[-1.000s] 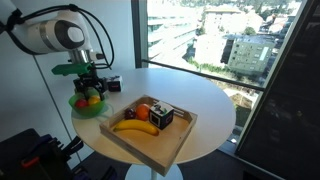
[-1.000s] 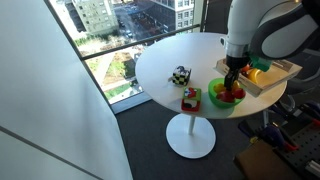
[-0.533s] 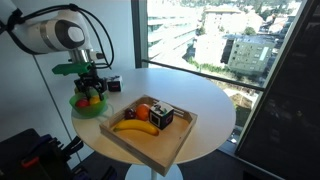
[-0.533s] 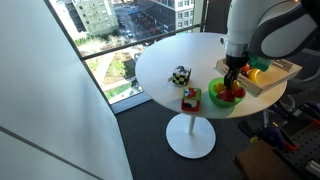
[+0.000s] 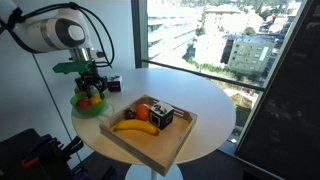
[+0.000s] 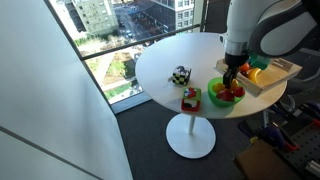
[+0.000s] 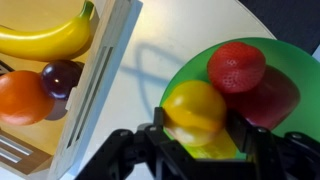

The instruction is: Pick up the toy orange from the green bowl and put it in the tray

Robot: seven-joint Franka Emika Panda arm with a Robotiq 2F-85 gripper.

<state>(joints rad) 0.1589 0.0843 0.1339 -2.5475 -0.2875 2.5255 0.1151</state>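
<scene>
Green bowl point(image 7: 262, 95) holds four fruits, and your gripper point(image 7: 196, 140) now clamps the one toy orange, barely lifted.

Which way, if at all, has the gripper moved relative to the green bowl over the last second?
Cannot tell: in both exterior views the gripper hangs over the green bowl much as before; any shift is too slight to judge.

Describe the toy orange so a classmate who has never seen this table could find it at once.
Beside the wooden tray sits the green bowl. The toy orange lies in it between the gripper fingers: a smooth yellow-orange ball, yellower than the red fruits beside it.
</scene>
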